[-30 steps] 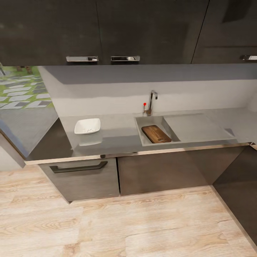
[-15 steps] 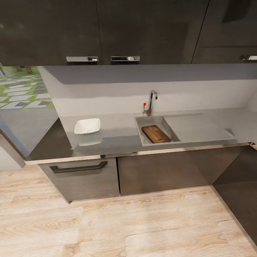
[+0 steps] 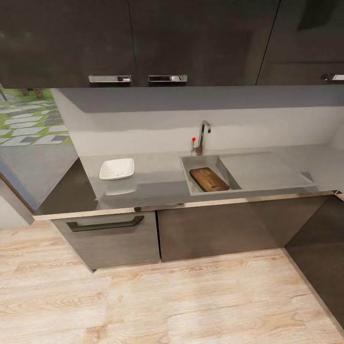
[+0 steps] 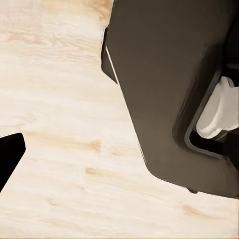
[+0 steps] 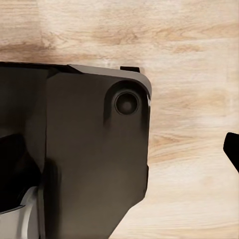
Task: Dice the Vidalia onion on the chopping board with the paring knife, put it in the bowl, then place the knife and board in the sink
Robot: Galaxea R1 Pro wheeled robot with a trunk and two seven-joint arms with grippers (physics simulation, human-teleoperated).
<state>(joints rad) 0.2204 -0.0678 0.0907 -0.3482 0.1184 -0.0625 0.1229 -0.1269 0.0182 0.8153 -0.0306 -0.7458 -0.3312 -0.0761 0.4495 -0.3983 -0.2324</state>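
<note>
Both claws are down by the robot's dark base over the wood-plank floor (image 4: 55,149); whether either is open or closed I cannot tell. Further out, the chopping board (image 3: 209,179) lies in the sink (image 3: 187,167) basin, with the white bowl (image 3: 117,169) well apart on the grey tabletop (image 3: 157,179). The board looks stiff and fairly heavy (best pinched at a long edge); the bowl seems light but breakable.

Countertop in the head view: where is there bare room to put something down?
Free patches on the countertop: between the bowl and the sink, and the flat drainboard right of the basin. The chopping board crowds the basin.
</note>
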